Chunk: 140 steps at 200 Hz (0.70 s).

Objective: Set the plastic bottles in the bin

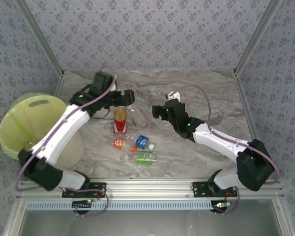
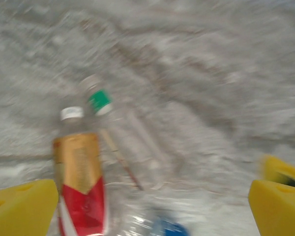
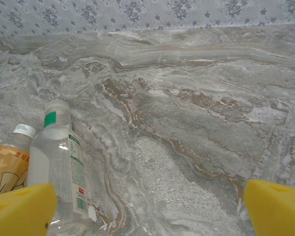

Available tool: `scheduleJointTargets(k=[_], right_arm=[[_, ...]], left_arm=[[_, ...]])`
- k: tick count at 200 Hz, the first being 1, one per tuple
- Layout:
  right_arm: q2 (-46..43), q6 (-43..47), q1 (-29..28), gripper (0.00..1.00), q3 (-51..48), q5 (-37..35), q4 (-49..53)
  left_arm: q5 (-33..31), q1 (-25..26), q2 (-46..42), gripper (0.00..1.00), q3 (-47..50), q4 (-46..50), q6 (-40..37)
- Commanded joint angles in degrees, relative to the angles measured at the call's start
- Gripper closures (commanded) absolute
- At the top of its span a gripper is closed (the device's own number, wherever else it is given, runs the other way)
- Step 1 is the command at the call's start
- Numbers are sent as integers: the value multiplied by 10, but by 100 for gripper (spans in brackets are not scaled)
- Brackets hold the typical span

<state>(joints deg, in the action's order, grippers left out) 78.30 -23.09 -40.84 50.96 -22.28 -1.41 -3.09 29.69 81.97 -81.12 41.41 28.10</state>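
the plastic bottles [image 1: 142,142] lay close together on the table [image 1: 211,98], well apart from the bin [image 1: 24,123] on the left. going for the red and gold bottle [image 2: 78,172], the left gripper [image 1: 129,97] could bump the clear bottle [image 2: 132,142] beside it and make it roll. both arms stretched high over the table. the left gripper and the right gripper [image 1: 157,111] were wide open, holding nothing.

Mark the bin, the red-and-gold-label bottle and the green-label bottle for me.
bin [image 1: 27,125]: top external view, on its inner wall.
red-and-gold-label bottle [image 2: 78,167]: left wrist view, on the gold part of its label.
green-label bottle [image 1: 145,157]: top external view, on its label.
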Motion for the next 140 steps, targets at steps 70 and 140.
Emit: scheduleJointTargets(k=[70, 140], right_arm=[[-62, -25, 10, 0, -36, -54, 33], [-57, -24, 13, 0, -29, -46, 30]], left_arm=[[14, -36, 155, 0, 58, -44, -24], [20, -42, 192, 10, 94, -59, -38]])
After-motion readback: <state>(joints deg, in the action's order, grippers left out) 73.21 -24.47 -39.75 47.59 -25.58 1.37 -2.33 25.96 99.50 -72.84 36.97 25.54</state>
